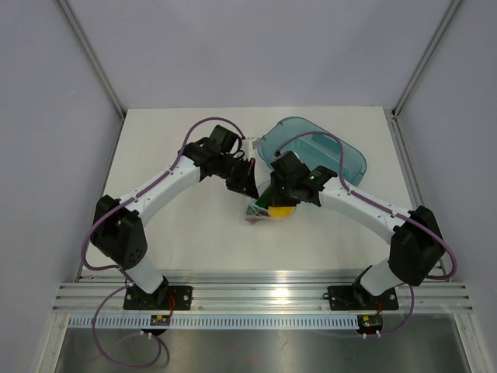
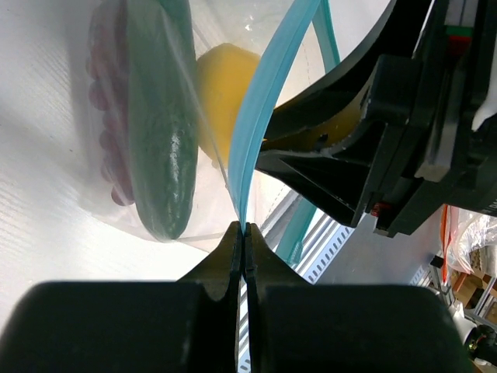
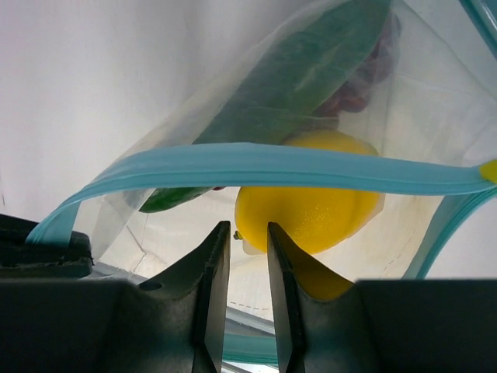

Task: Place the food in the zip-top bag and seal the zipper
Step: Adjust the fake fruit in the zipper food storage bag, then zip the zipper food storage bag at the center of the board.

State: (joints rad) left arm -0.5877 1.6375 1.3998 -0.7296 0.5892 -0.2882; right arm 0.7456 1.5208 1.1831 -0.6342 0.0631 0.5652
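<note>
The clear zip-top bag [image 1: 259, 213] hangs between both grippers, mouth up. Inside it are the dark green cucumber [image 2: 159, 132], the dark red grapes [image 2: 105, 140] and the yellow lemon [image 2: 221, 93]. My left gripper [image 2: 245, 229] is shut on one end of the light blue zipper [image 2: 264, 109]. In the right wrist view the zipper [image 3: 256, 165] runs across above my right gripper [image 3: 247, 227], whose jaws stand a little apart with nothing between them. The lemon [image 3: 311, 210] sits just beyond its tips, with the cucumber [image 3: 287, 85] and grapes [image 3: 365, 78] behind.
A teal translucent tray [image 1: 342, 151] lies on the table behind the right arm. The white tabletop [image 1: 178, 225] spreads to the left and front of the bag. Grey walls close in the back and sides.
</note>
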